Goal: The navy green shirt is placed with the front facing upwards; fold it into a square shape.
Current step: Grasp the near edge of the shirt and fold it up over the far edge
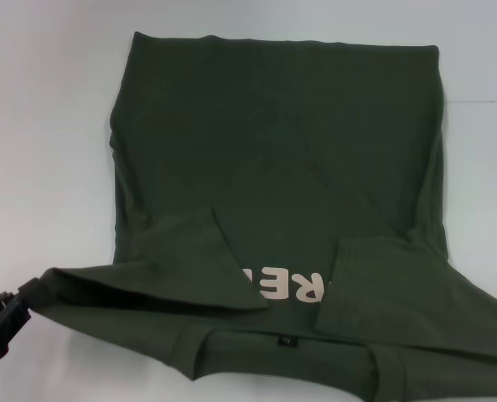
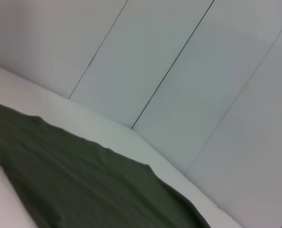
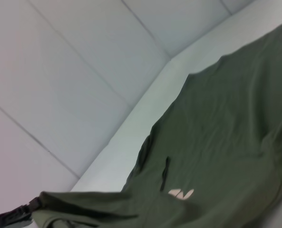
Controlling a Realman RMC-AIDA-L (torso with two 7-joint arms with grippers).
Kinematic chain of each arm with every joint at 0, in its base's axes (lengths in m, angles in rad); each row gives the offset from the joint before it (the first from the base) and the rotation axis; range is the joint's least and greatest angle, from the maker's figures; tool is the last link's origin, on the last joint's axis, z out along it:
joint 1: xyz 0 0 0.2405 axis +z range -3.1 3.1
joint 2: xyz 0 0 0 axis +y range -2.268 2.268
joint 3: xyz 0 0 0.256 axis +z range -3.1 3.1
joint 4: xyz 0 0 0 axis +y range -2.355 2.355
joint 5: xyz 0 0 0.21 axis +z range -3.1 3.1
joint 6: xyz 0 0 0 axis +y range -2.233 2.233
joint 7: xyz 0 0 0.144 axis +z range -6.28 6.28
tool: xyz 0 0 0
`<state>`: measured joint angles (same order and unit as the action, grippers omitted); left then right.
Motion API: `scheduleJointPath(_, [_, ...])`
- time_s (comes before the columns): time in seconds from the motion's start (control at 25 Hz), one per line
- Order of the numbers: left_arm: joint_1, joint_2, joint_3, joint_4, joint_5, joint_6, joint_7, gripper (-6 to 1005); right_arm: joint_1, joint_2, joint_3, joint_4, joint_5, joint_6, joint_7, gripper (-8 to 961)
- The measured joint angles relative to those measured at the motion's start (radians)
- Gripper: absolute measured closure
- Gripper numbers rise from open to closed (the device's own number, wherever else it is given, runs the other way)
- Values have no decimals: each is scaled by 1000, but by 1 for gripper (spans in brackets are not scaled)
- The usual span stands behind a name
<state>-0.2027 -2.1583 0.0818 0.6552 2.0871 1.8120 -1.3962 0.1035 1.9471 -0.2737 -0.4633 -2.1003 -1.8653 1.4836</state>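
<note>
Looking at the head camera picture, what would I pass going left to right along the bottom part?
Left gripper pinching a sleeve → cream lettering → the other sleeve, folded inward, all on the green shirt.

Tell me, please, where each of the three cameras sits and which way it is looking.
Head view: from the robot's head, down at the navy green shirt on the white table; the left gripper shows, pinching a shirt edge.
Left wrist view: on the left arm, across shirt toward a panelled wall; no fingers visible.
Right wrist view: on the right arm, over shirt; the left gripper shows.
All three share the shirt.
</note>
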Motion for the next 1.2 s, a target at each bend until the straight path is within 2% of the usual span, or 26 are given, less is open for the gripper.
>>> scheduleJointPath(0.2, [-24, 3, -1, -13, -38, 1, -6, 995, 21, 0, 76, 2, 2, 14, -2, 848])
scheduleJointPath(0.32, [-60, 4, 0, -17, -50, -9, -9, 995, 46, 3, 127, 3, 3, 27, -2, 845])
scheduleJointPath(0.48, [-127, 10, 6, -38, -51, -58, -9, 995, 98, 10, 175, 6, 4, 51, -1, 841])
scheduleJointPath(0.68, [-229, 33, 2, -83, -59, -168, -8, 995, 187, 13, 207, 8, 5, 121, 10, 836])
scheduleJointPath(0.96, [-356, 61, 3, -115, -113, -312, -10, 995, 327, -6, 218, 3, 6, 285, 53, 829])
scheduleJointPath(1.2, [-446, 66, 10, -134, -129, -434, -9, 994, 433, -19, 218, 4, 7, 458, 67, 824])
